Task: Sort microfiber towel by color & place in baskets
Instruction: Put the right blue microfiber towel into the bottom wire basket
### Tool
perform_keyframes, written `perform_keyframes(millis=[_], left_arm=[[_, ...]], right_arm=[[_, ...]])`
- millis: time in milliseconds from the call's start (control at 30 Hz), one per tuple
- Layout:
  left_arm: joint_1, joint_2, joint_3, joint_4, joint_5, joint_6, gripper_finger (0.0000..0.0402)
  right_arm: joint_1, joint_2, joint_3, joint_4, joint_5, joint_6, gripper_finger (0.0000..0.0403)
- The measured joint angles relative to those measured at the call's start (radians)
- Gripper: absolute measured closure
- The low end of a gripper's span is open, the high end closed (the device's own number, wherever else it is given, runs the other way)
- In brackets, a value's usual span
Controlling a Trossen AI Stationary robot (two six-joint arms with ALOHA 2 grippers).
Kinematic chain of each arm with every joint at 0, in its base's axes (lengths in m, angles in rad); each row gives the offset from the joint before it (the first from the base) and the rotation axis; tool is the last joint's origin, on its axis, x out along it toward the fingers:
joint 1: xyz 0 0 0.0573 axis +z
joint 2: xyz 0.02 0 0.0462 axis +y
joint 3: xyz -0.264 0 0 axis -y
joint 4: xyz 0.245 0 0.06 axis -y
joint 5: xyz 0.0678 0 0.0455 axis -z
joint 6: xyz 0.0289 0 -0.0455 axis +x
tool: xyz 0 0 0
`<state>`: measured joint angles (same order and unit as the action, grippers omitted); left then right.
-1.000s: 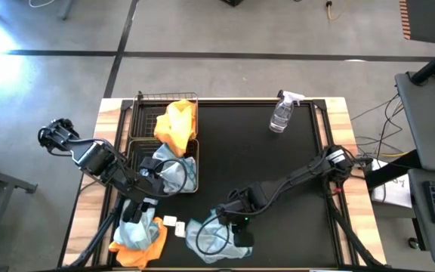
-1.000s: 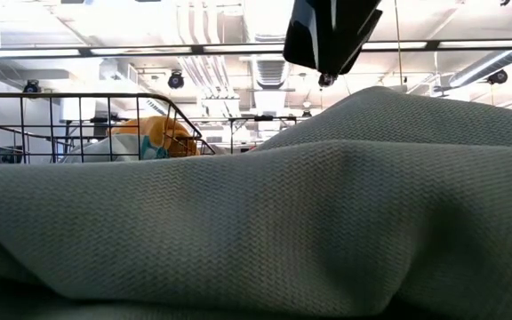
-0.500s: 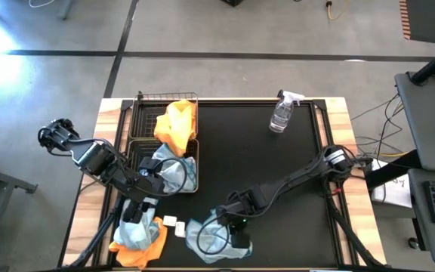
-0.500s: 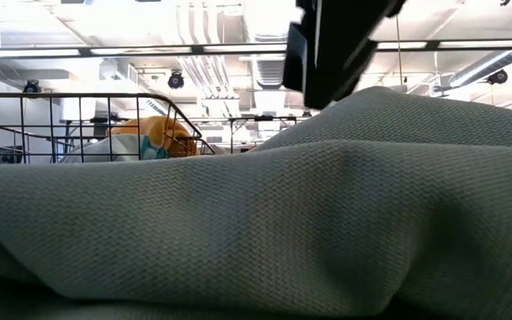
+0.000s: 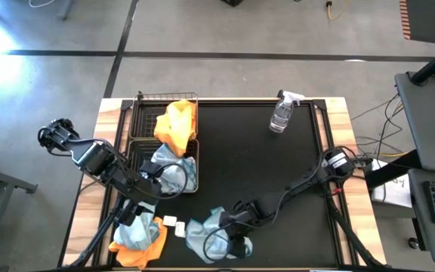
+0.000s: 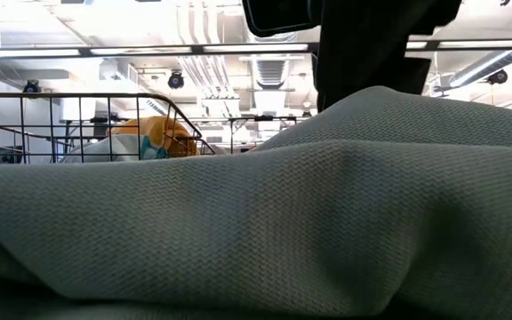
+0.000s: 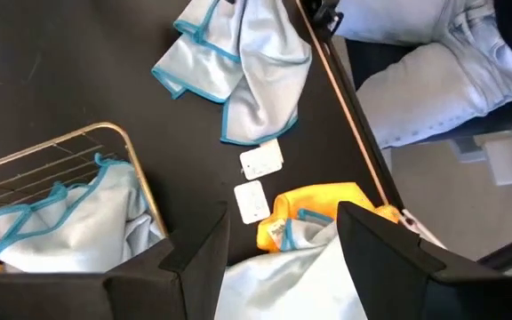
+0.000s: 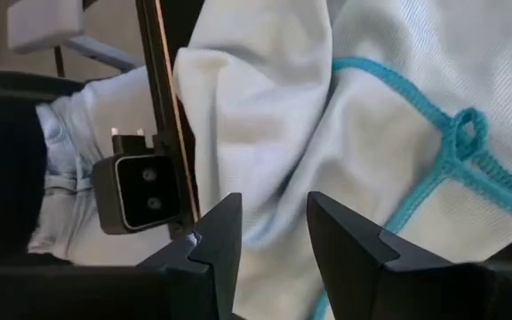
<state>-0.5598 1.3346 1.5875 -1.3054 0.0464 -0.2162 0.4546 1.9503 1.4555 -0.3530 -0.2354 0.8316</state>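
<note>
A pale blue-grey towel (image 5: 208, 233) lies crumpled at the table's near edge and fills the low view (image 6: 256, 204). My right gripper (image 5: 236, 243) (image 8: 274, 204) is open right over it, pointing down; whether its fingers touch the cloth, I cannot tell. My left gripper (image 5: 157, 187) (image 7: 283, 218) is open, above the blue-grey towel at the near left. The near basket holds a blue-grey towel (image 5: 168, 170). The far basket (image 5: 146, 113) holds an orange-yellow towel (image 5: 176, 125). A blue-grey towel (image 5: 138, 230) lies on an orange-yellow one (image 5: 138, 253) at the near left.
A clear spray bottle (image 5: 282, 113) stands at the far right. Two small white tags (image 5: 174, 225) lie between the two near towels. The black mat's middle and right (image 5: 278, 166) are bare. A person in pale trousers (image 7: 434, 80) is beyond the near edge, by a small camera (image 8: 145, 200).
My right gripper has come down and toward the table's near edge, onto the blue-grey towel there; in the low view it drops from the top of the picture to just behind the towel's ridge. The towels have not moved.
</note>
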Motion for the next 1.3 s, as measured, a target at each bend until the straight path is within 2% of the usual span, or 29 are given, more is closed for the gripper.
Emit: perform_keyframes(millis=[367, 700, 933, 1100, 1300], left_arm=[[0.000, 0.000, 0.000, -0.027, 0.020, 0.047, 0.0208], [0.000, -0.001, 0.000, -0.027, 0.019, 0.047, 0.0208], [0.000, -0.001, 0.000, -0.026, 0.019, 0.047, 0.0208], [0.000, -0.001, 0.000, -0.023, 0.018, 0.042, 0.0208], [0.000, -0.001, 0.000, -0.022, 0.017, 0.036, 0.0208]], right_arm=[[0.040, 0.000, 0.001, 0.028, 0.022, 0.100, 0.0242], [0.050, 0.000, -0.004, -0.040, 0.028, 0.079, 0.0238], [0.050, -0.001, -0.059, -0.068, 0.027, 0.078, 0.0239], [0.048, -0.001, -0.099, -0.065, 0.027, 0.112, 0.0253], [0.046, -0.003, -0.114, -0.056, 0.027, 0.111, 0.0298]])
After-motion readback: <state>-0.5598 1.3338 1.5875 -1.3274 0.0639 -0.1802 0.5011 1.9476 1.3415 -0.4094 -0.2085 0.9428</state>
